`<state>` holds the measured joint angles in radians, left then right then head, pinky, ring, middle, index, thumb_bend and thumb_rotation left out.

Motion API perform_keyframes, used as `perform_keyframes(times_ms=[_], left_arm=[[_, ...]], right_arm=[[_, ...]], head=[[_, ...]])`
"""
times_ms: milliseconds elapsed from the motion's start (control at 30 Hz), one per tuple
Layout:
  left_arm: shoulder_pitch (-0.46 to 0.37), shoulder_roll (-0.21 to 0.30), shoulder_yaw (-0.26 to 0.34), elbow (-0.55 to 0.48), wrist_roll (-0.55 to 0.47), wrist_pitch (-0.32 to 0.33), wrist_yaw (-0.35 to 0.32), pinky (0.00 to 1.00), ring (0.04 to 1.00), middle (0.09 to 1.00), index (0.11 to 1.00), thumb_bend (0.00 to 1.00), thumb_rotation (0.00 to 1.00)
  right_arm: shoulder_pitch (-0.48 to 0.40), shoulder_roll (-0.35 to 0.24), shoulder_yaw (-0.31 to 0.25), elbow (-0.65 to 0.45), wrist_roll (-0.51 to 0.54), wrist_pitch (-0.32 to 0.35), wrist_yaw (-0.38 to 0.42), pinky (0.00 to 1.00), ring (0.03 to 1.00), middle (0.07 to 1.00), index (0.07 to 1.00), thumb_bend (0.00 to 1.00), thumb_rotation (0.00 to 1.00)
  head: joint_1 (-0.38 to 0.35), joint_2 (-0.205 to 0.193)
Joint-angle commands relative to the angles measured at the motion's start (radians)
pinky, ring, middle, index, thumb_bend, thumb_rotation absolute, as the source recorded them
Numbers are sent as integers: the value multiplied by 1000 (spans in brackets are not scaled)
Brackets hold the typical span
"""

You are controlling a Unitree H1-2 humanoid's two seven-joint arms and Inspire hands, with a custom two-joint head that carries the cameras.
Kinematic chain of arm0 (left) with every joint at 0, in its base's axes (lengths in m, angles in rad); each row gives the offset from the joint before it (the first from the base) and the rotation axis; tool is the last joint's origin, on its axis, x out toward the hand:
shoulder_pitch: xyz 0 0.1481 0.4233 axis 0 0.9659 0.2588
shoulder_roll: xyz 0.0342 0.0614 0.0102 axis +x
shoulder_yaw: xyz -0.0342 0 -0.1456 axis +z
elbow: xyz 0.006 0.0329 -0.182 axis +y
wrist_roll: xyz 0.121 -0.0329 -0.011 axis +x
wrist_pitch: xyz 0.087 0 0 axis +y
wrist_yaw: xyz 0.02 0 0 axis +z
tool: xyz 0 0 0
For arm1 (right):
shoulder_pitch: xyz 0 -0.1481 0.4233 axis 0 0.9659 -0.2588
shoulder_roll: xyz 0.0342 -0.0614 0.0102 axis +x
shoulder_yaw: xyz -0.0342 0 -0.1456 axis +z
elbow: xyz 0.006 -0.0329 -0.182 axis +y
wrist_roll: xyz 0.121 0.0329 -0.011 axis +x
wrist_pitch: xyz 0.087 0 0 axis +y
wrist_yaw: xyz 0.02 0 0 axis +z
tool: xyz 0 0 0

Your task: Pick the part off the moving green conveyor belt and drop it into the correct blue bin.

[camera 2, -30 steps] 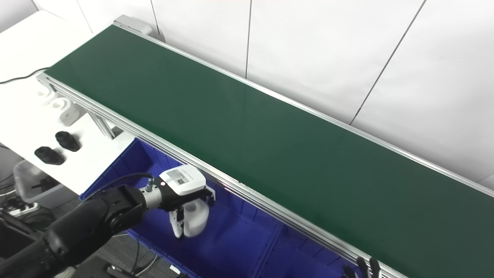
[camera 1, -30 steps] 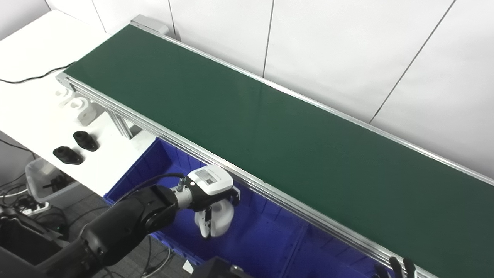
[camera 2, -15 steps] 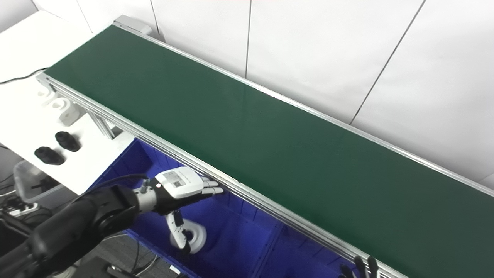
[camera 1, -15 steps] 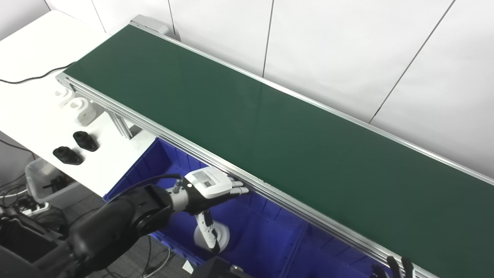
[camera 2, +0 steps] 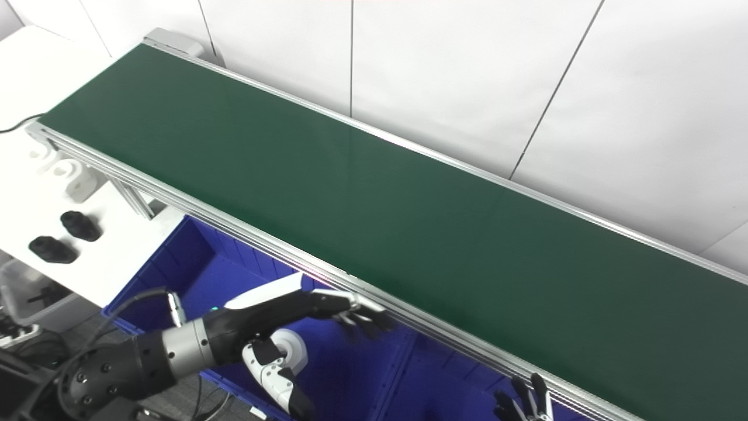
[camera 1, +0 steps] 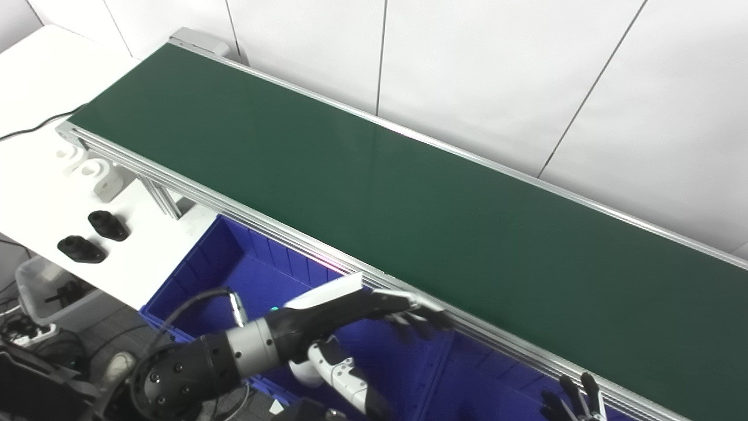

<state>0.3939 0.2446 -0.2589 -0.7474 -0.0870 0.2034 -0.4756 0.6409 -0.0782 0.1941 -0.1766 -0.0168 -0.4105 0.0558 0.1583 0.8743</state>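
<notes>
left hand [camera 1: 356,310] is spread w/ fingers [camera 1: 418,318] apart, holding nothing, reaching over the blue bin [camera 1: 234,272] up to the near rail of the green conveyor belt [camera 1: 374,193]. white part [camera 2: 289,351] lies in the bin just below the hand, next to its thumb. belt surface beyond the hand is bare. right hand [camera 2: 526,403] only shows fingertips at the bottom edge, apart from each other; can't tell more. far left of the hand, 2 black parts [camera 1: 93,237] & white parts [camera 1: 87,172] sit on the white desk [camera 1: 35,199].
</notes>
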Motion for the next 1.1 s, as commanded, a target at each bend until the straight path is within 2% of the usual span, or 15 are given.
perform_keyframes(times_ms=[0, 33, 67, 100, 133, 167, 233, 333, 433, 500, 733, 833, 933, 1067], left_arm=[[63, -136, -3, 32, -68, -77, 114, 793, 848, 875, 899, 939, 654], [77, -162, -5, 66, -30, -119, 138, 826, 877, 898, 920, 930, 680], [89, -182, -2, 105, 12, -168, 163, 843, 893, 910, 931, 925, 693], [100, -199, 2, 156, 56, -223, 186, 862, 914, 930, 949, 913, 714], [106, -201, 11, 215, 93, -281, 200, 909, 951, 963, 973, 904, 717], [106, -192, 15, 291, 156, -353, 216, 954, 984, 988, 992, 885, 716], [88, -141, 25, 431, 256, -470, 236, 979, 994, 996, 997, 880, 720], [47, -65, 29, 562, 329, -554, 244, 998, 1000, 1000, 1000, 884, 754], [26, -19, 24, 601, 352, -578, 241, 1000, 1000, 1000, 1000, 888, 733], [17, 4, 17, 614, 348, -592, 235, 1000, 1000, 1000, 1000, 888, 719], [8, 42, 10, 611, 330, -618, 231, 1000, 1000, 1000, 1000, 887, 712], [17, 53, 17, 567, 326, -619, 236, 1000, 1000, 1000, 1000, 885, 719], [36, 68, 24, 499, 306, -593, 226, 1000, 1000, 1000, 1000, 940, 774], [75, 85, 44, 381, 260, -583, 226, 1000, 1000, 1000, 1000, 948, 787]], right_arm=[[18, 39, 16, -55, -37, -37, -11, 828, 849, 924, 989, 838, 817], [19, 45, 19, -56, -47, -38, -14, 827, 850, 925, 989, 834, 820], [22, 54, 24, -59, -61, -36, -19, 827, 850, 925, 989, 832, 822], [24, 61, 28, -62, -73, -33, -21, 826, 850, 926, 988, 831, 825], [28, 72, 34, -65, -87, -29, -26, 824, 850, 926, 988, 834, 828], [30, 82, 38, -66, -100, -26, -30, 820, 847, 926, 984, 842, 834], [34, 109, 52, -60, -133, -25, -42, 818, 848, 926, 982, 849, 841], [30, 151, 71, -39, -185, -35, -68, 806, 839, 919, 971, 858, 841], [26, 179, 95, -27, -219, -23, -90, 825, 857, 923, 966, 876, 838], [24, 195, 106, -20, -230, -17, -103, 837, 866, 927, 966, 878, 827], [17, 211, 119, -18, -268, -10, -127, 855, 867, 921, 963, 864, 838], [18, 208, 118, -27, -280, 2, -129, 857, 865, 919, 962, 862, 854], [22, 204, 118, -38, -281, 13, -126, 849, 863, 918, 963, 861, 862], [29, 199, 118, -55, -282, 34, -123, 839, 856, 914, 961, 866, 868]], head=[[-46, 7], [-54, 9], [-105, 15], [-116, 16], [-174, 19], [-186, 19], [-297, 18], [-381, 19], [-452, 19], [-472, 21], [-462, 45], [-452, 49], [-442, 55], [-474, 69]])
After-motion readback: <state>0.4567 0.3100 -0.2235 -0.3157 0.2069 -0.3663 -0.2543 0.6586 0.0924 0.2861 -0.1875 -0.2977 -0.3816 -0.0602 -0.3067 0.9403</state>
